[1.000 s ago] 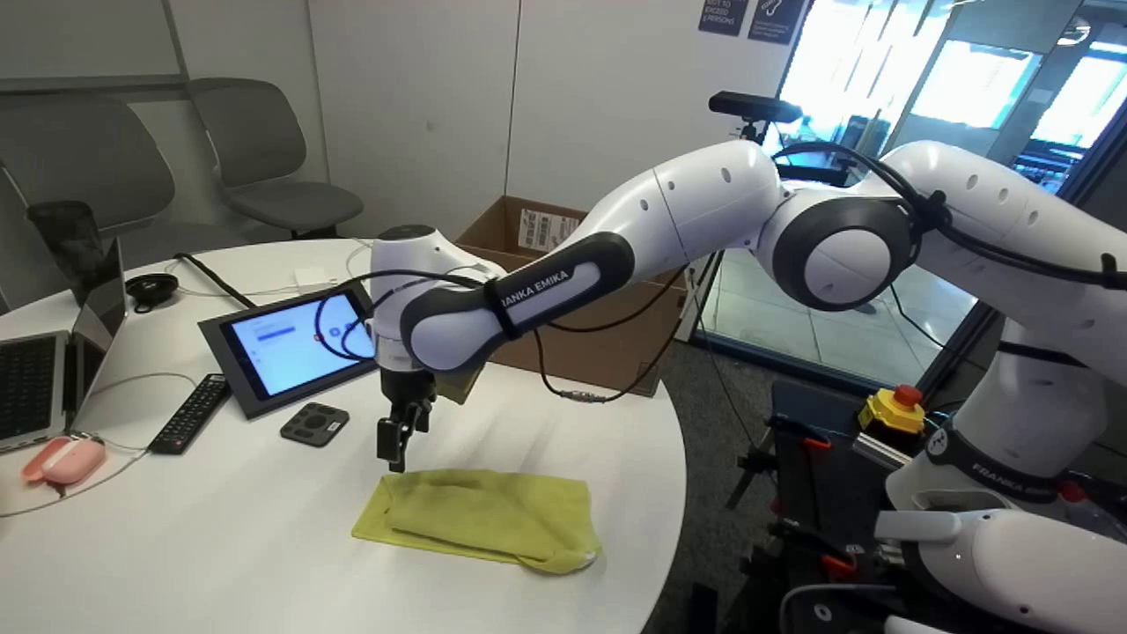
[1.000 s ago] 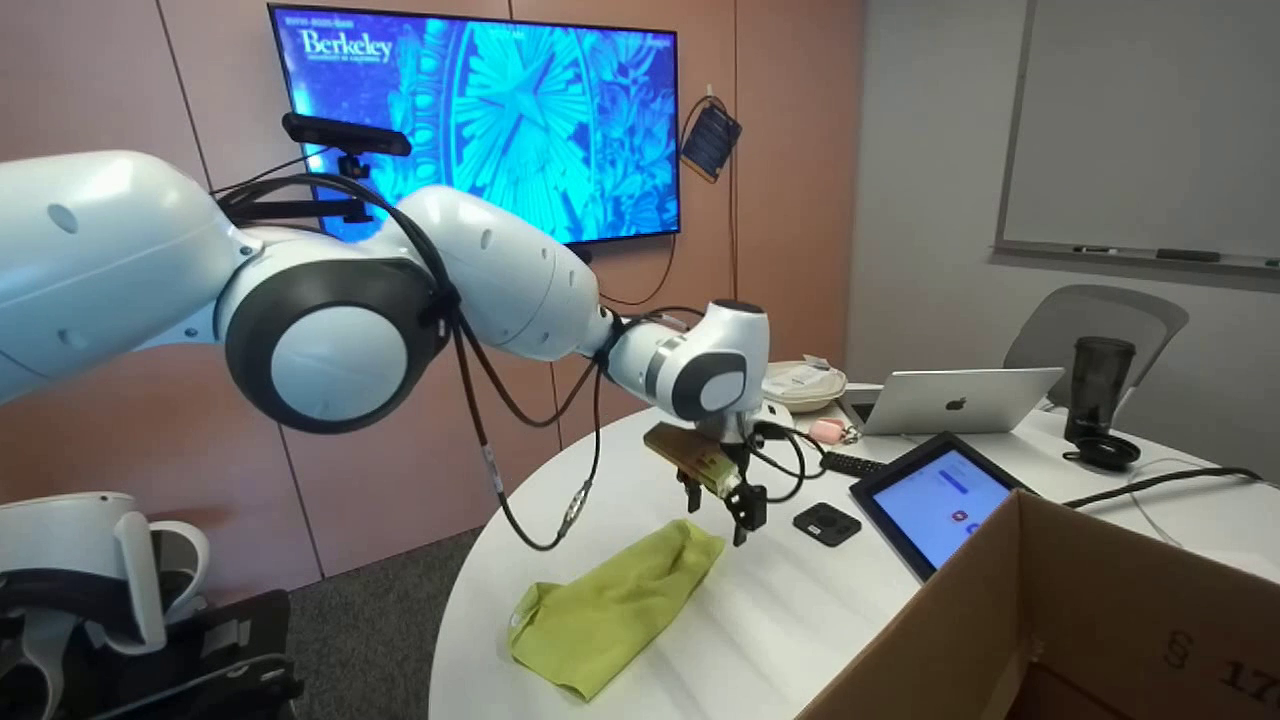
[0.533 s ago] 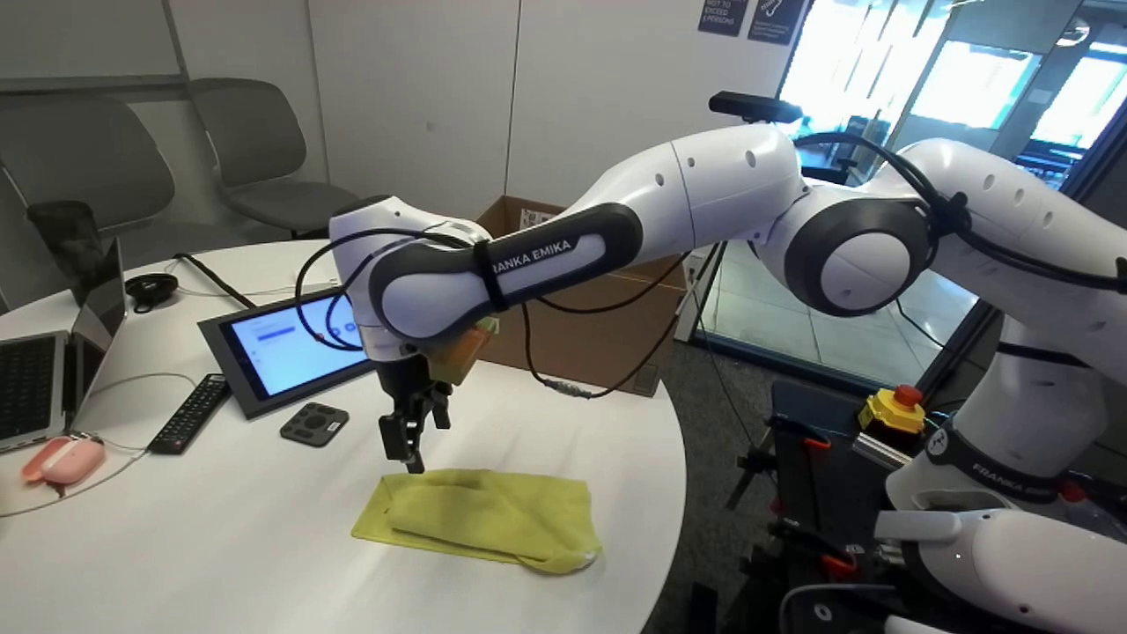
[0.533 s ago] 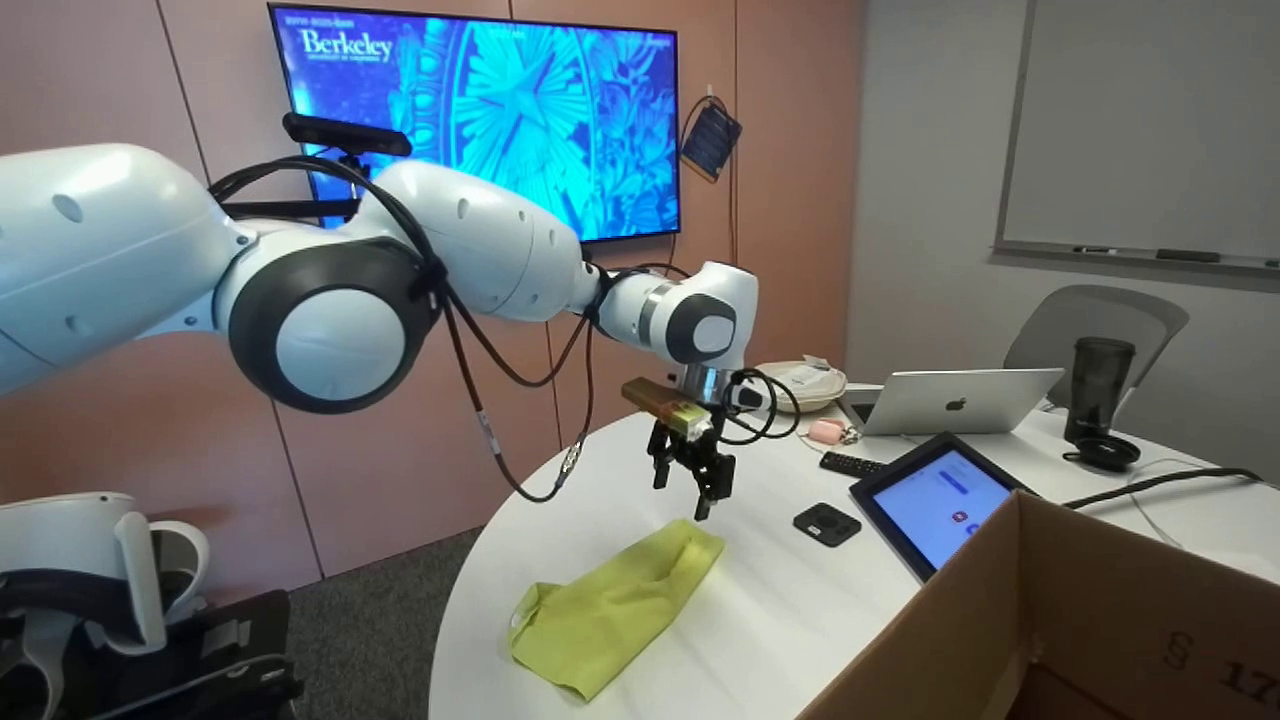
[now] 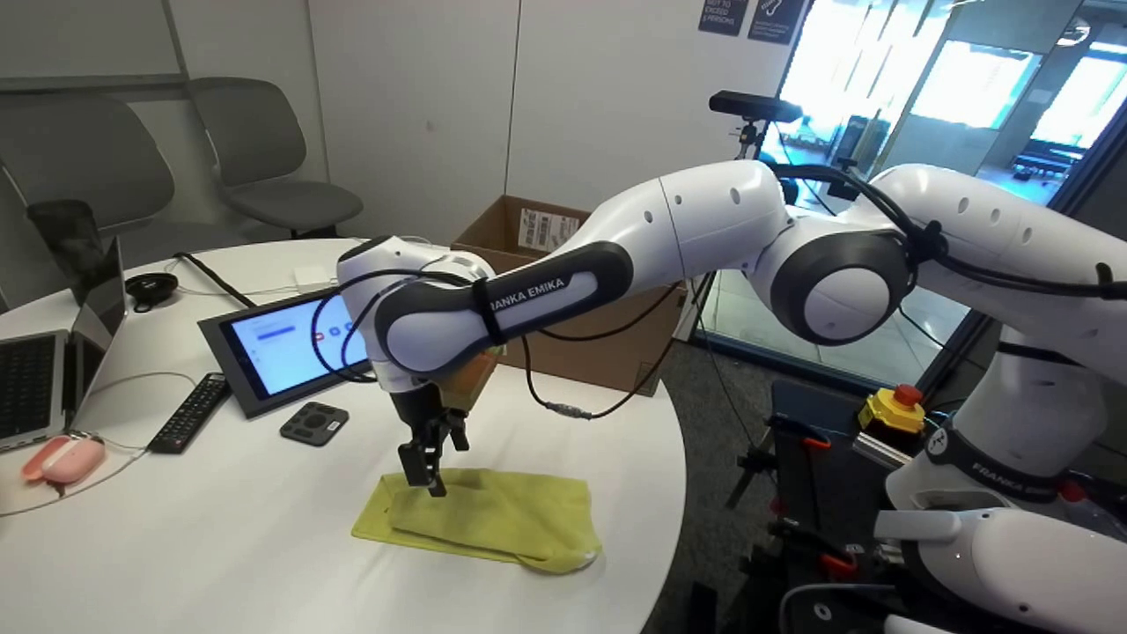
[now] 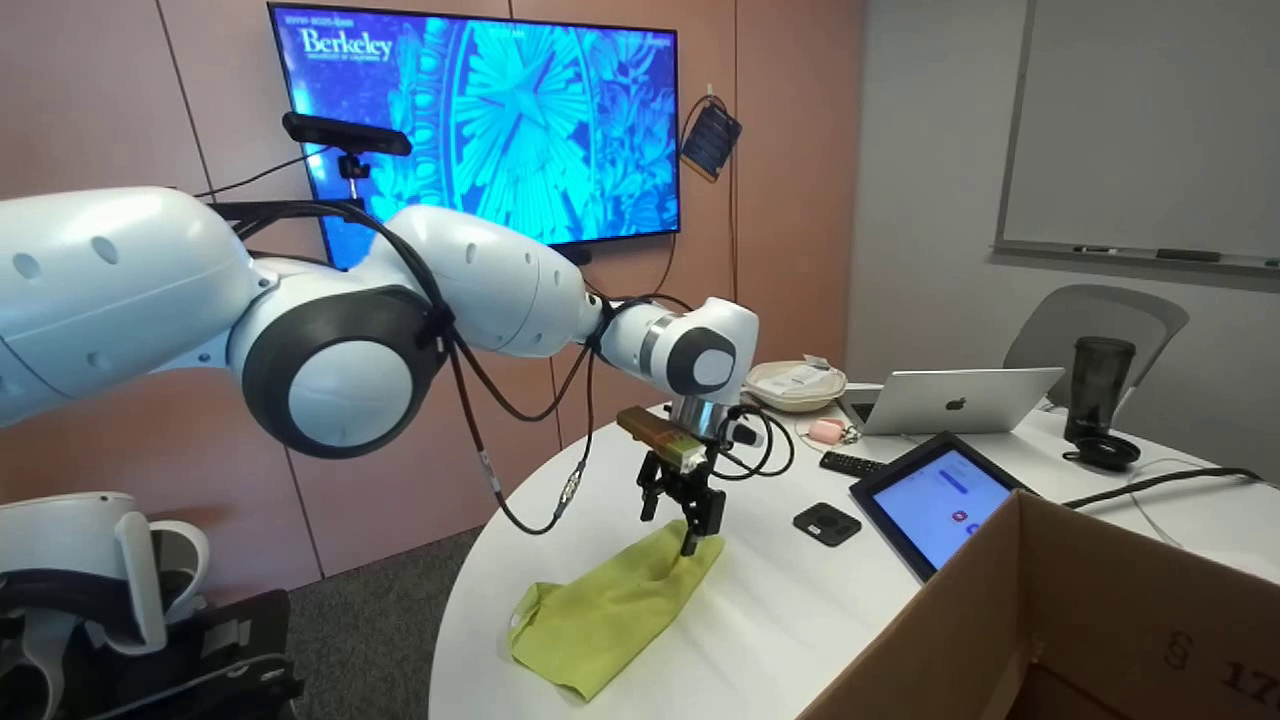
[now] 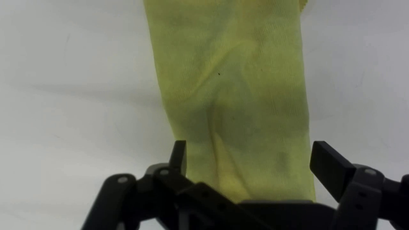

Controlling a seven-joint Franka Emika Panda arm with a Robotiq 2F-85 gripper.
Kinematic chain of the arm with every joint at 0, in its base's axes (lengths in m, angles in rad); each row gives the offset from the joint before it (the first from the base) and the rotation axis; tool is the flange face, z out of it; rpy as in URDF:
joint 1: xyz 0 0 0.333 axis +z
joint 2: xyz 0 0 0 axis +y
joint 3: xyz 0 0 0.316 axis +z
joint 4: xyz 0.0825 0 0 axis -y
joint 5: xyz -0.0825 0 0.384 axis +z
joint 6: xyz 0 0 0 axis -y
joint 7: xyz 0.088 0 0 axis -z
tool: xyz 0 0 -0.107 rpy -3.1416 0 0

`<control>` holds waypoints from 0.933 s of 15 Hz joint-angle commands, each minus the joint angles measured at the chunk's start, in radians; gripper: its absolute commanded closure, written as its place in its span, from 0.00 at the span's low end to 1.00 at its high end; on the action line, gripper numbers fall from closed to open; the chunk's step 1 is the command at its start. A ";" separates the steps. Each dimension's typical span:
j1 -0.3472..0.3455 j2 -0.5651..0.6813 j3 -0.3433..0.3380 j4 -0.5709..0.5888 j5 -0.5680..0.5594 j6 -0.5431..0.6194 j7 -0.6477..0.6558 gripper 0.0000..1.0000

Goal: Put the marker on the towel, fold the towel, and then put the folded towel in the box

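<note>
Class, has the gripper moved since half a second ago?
Yes. In both exterior views the gripper has come down toward the towel, which lies where it did.

The towel [image 5: 502, 515] lay on the table [image 5: 264, 546], one end beneath the gripper [image 5: 449, 468].
In an exterior view it sat at lower centre, the box [image 5: 590, 365] behind it, the tablet [image 5: 273, 357] left of the box, the remote [image 5: 189, 414] left of the tablet, the laptop [image 5: 32, 386] at the left edge.

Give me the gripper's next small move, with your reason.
Probably lower the open gripper slightly: in the wrist view, its fingers stand roughly at either side of the folded towel, which is not yet gripped. The height left is hard to judge.
</note>
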 commanded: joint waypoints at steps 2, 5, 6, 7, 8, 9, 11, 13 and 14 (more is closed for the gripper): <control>0.017 0.085 -0.013 0.126 0.013 -0.031 -0.041 0.00; 0.013 0.091 -0.003 0.113 -0.017 0.027 -0.070 0.00; 0.014 0.094 -0.006 0.114 -0.025 0.038 -0.088 0.00; 0.016 0.099 -0.007 0.116 -0.031 0.057 -0.098 0.00; 0.019 0.104 -0.008 0.117 -0.039 0.075 -0.113 0.00; 0.017 0.107 -0.008 0.116 -0.046 0.092 -0.131 0.00; 0.015 0.117 -0.004 0.117 -0.052 0.126 -0.165 0.00; 0.008 0.127 0.000 0.117 -0.056 0.149 -0.203 0.00; 0.009 0.133 -0.001 0.119 -0.059 0.158 -0.215 0.00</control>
